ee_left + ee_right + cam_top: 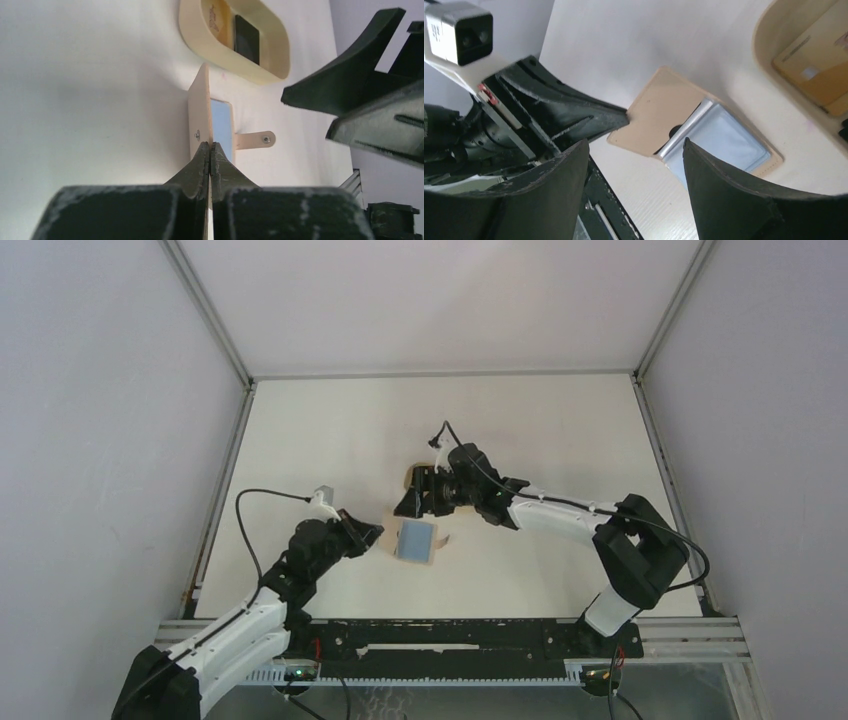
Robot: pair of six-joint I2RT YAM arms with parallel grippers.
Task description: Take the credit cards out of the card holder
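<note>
In the tray (280,55) lies the black card (246,39); the blue card (724,140) sits in the wallet (659,107) the left gripper (210,155) pinches, right gripper (635,145) wide

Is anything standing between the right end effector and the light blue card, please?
Nothing visible: the light blue card lies exposed before the open right end effector, the left end effector clamping the card holder.
</note>
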